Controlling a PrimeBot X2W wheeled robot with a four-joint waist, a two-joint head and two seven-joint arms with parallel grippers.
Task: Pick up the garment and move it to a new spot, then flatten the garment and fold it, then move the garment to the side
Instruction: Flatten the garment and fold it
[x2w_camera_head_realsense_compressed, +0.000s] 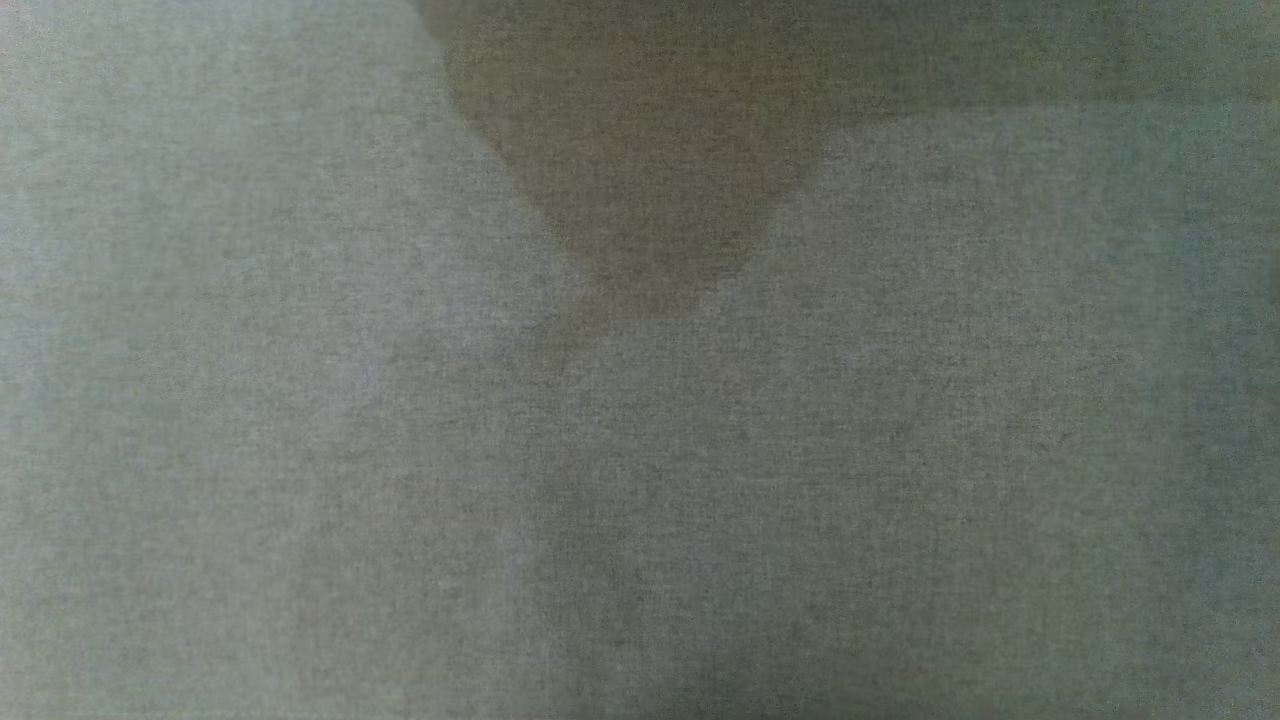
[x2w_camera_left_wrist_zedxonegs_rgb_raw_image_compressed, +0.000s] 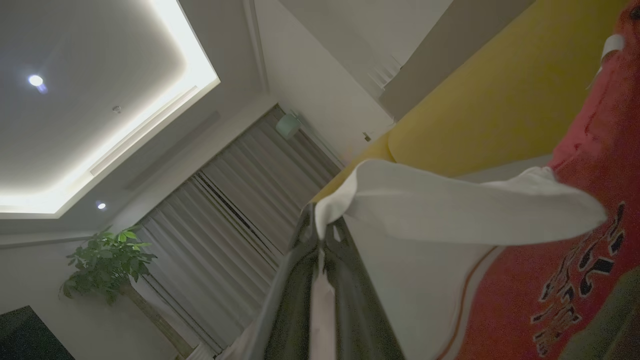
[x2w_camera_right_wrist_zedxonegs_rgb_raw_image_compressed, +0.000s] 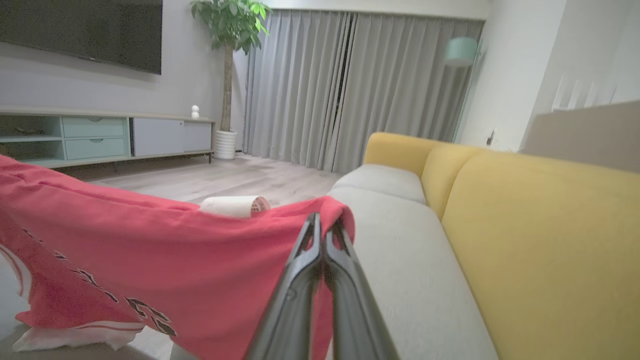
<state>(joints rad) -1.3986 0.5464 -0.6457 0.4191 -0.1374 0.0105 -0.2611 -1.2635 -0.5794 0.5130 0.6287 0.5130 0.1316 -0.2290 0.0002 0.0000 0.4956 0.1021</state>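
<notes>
Both pairs of jaws are pressing together on cloth. The left gripper (x2w_camera_left_wrist_zedxonegs_rgb_raw_image_compressed: 322, 227) is pinching a white fold, and the right gripper (x2w_camera_right_wrist_zedxonegs_rgb_raw_image_compressed: 325, 225) is pinching a red edge of the same soft red garment with white panels and dark lettering (x2w_camera_right_wrist_zedxonegs_rgb_raw_image_compressed: 150, 250). Close to the head camera, a blurred grey woven cloth (x2w_camera_head_realsense_compressed: 640, 450) is spreading across the lens, and I cannot tell whether it is part of the garment or something else. Just past the fingertips, the garment is hanging in the air between the two grippers. Its red body is sagging away from the right gripper, and its white part (x2w_camera_left_wrist_zedxonegs_rgb_raw_image_compressed: 450, 205) is draping over the left fingers. Beneath and beside it, the pale grey seat cushion (x2w_camera_right_wrist_zedxonegs_rgb_raw_image_compressed: 400, 240) of a sofa with a mustard-yellow backrest (x2w_camera_right_wrist_zedxonegs_rgb_raw_image_compressed: 540, 240) is lying bare. Farther off, a light wooden floor (x2w_camera_right_wrist_zedxonegs_rgb_raw_image_compressed: 240, 180) is running to a low teal and white cabinet (x2w_camera_right_wrist_zedxonegs_rgb_raw_image_compressed: 95, 135), a potted green plant (x2w_camera_right_wrist_zedxonegs_rgb_raw_image_compressed: 230, 25) and long grey curtains (x2w_camera_right_wrist_zedxonegs_rgb_raw_image_compressed: 310, 85). By my reading, the pick-up is done and the carry to a new spot is under way. Nothing is looking flattened or folded, so the laying out, the folding and the final move aside are all remaining.
</notes>
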